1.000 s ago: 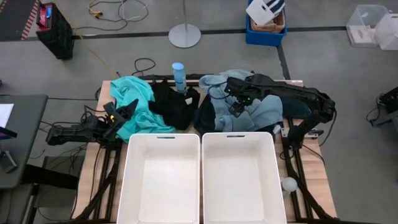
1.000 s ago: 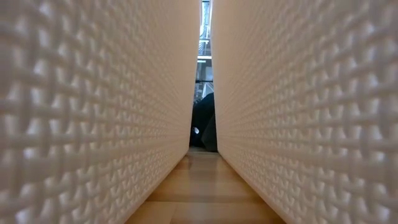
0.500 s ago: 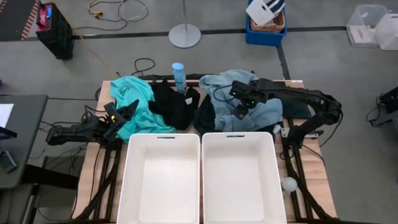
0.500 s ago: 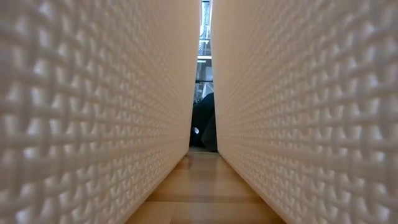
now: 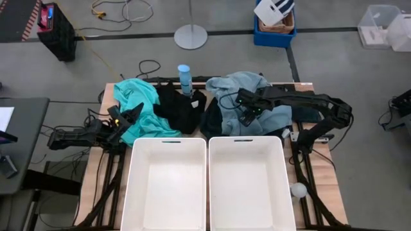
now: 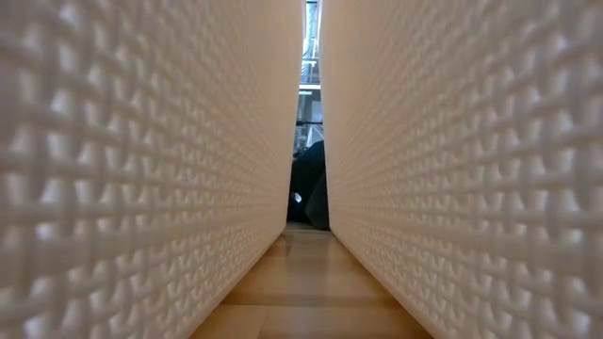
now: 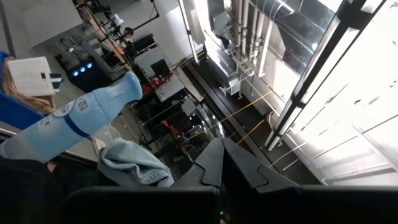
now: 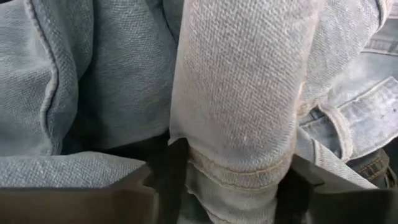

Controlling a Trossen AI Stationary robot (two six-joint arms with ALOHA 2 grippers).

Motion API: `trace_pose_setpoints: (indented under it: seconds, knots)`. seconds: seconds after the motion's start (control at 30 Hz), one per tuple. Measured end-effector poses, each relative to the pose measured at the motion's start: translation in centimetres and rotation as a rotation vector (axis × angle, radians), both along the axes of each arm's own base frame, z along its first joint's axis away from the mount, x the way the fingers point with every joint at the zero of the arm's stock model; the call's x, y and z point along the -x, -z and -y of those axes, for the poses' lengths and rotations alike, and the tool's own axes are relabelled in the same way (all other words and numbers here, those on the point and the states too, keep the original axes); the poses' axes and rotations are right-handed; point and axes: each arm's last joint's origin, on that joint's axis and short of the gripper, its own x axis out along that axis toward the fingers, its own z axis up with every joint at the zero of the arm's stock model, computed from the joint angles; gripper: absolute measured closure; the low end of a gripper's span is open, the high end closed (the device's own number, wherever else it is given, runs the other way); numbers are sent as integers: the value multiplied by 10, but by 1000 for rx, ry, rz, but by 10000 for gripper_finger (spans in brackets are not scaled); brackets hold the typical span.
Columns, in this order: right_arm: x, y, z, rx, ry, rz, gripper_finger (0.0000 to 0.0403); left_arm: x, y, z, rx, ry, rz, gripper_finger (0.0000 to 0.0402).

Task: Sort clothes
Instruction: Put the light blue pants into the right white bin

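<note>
The clothes lie in a heap along the table's far half: a turquoise garment (image 5: 141,106), a black one (image 5: 180,109), a dark one (image 5: 210,120) and a pale grey-blue garment (image 5: 241,86). My right gripper (image 5: 246,114) points steeply down into the grey-blue garment and is closing on a fold of it (image 8: 236,93). My left gripper (image 5: 126,120) waits shut at the table's left edge, beside the turquoise garment, touching nothing. The low view shows only a strip of dark cloth (image 6: 309,188) between the bins. My right gripper has a raised fold of the pale grey-blue garment (image 8: 239,158) between its two fingers (image 8: 171,165), one on each side of the ridge. It comes from above, pointing steeply down, with the fingers across the fold. The garment lies on the heap, not lifted.
Two white bins (image 5: 131,186) (image 5: 283,186) stand side by side along the near half, a narrow gap between them. A slim blue bottle (image 5: 184,77) stands upright at the far edge behind the black garment. A small white ball (image 5: 298,189) lies at the right bin's side.
My right gripper has come down onto the pale grey-blue garment, still pointing steeply down. The clothes have kept their places.
</note>
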Motion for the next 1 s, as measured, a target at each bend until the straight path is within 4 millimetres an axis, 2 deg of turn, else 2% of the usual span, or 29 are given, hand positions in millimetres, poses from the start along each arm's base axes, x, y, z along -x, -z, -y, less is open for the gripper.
trace_pose_setpoints:
  seconds: [0.3, 0.43, 0.6, 0.77, 1.0]
  knots:
    - [-3, 3, -4, -26, -22, 38, 362, 0, 1, 0, 1, 0, -8, 401]
    - [-6, -4, -12, -11, -54, 96, 363, -1, 2, 0, 2, 0, -22, 401]
    - [3, -29, -23, 28, -56, 221, 363, -1, 2, 0, 2, 1, -26, 401]
    - [23, -62, -32, 81, -54, 377, 363, -1, 2, 0, 3, 0, -26, 401]
    - [62, -107, -44, 162, -22, 639, 363, -1, 2, 0, 3, 0, -25, 401]
